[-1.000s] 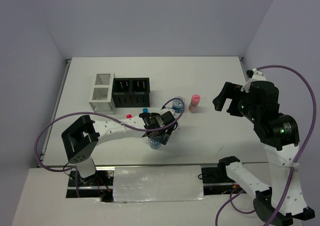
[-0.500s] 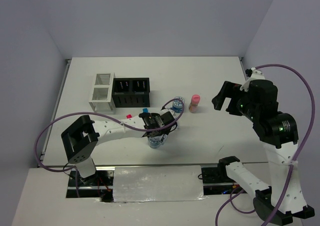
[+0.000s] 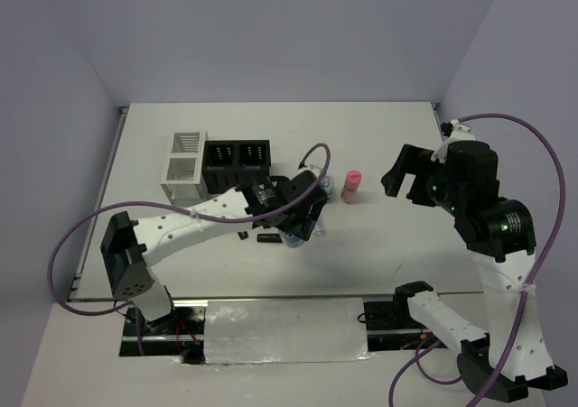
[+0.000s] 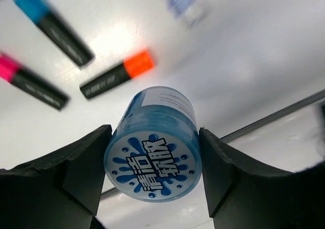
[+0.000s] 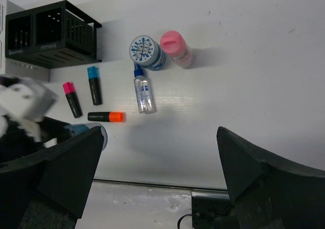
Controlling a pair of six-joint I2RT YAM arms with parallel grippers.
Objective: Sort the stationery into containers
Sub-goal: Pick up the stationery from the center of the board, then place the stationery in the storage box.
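Our left pincer [image 4: 152, 137] is clamped on a blue jar [image 4: 152, 160], one finger on each side. The pink marker [image 4: 30, 82], blue marker [image 4: 51, 23] and orange marker [image 4: 118, 74] lie on the counter [image 4: 254, 61] past it. Our right pincer [image 5: 160, 137] is wide apart and holds nothing. The other jar [image 5: 144, 51] sits just beside the pink stick [image 5: 176, 47], near the bottle [image 5: 142, 93] and the black box [image 5: 51, 36].

Bright even light, soft shadows, blue-capped highlighter [image 4: 51, 28] motion-blurred in left wrist view
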